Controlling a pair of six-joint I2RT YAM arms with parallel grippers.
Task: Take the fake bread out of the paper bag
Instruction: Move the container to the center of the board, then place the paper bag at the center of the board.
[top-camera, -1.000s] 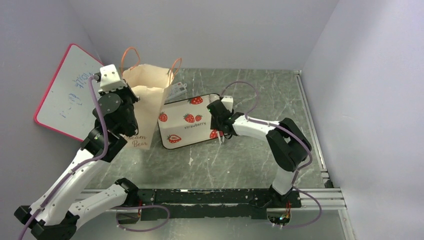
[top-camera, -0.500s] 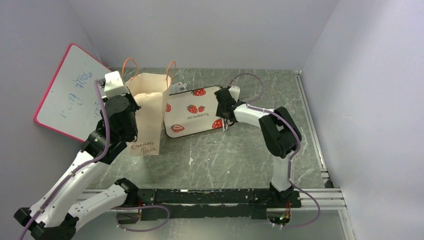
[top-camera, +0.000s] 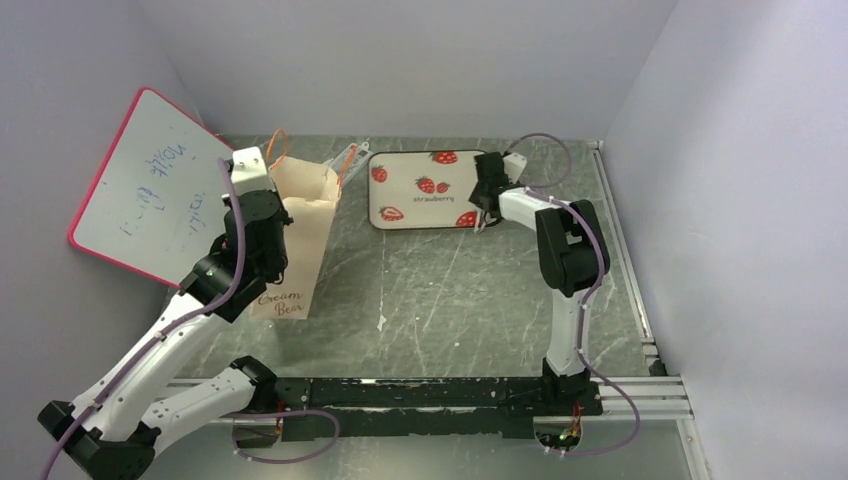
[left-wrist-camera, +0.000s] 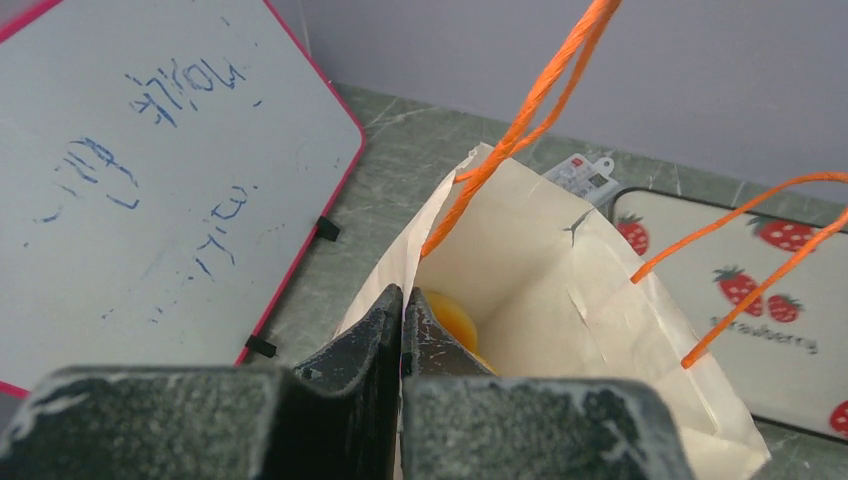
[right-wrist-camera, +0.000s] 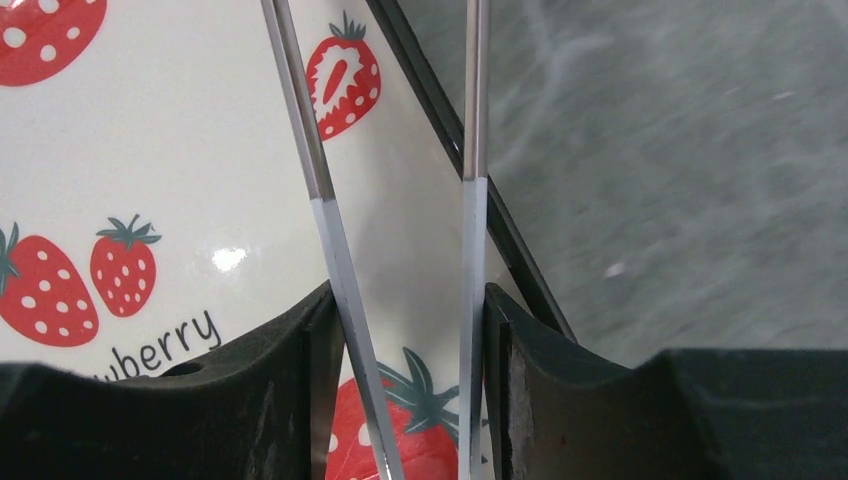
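The cream paper bag (top-camera: 305, 215) with orange handles stands at the left, its mouth open (left-wrist-camera: 560, 300). My left gripper (top-camera: 280, 203) is shut on the bag's left rim (left-wrist-camera: 402, 300). One piece of glossy orange fake bread (left-wrist-camera: 452, 318) shows deep inside the bag, just past my fingers; any others are hidden. My right gripper (top-camera: 487, 205) is shut on thin metal tongs (right-wrist-camera: 325, 200). It holds them over the front edge of the strawberry tray (top-camera: 420, 200). In the right wrist view (right-wrist-camera: 410, 300) the two tong arms straddle that tray edge.
A pink-framed whiteboard (top-camera: 140, 190) leans on the left wall, close behind my left arm. A small clear packet (top-camera: 345, 158) lies behind the bag. The strawberry tray (right-wrist-camera: 150, 150) lies flat at the back middle. Walls close in on three sides.
My right gripper has moved back and to the right, and the strawberry tray has gone with it from beside the bag to the back middle. The bag and my left gripper moved lower.
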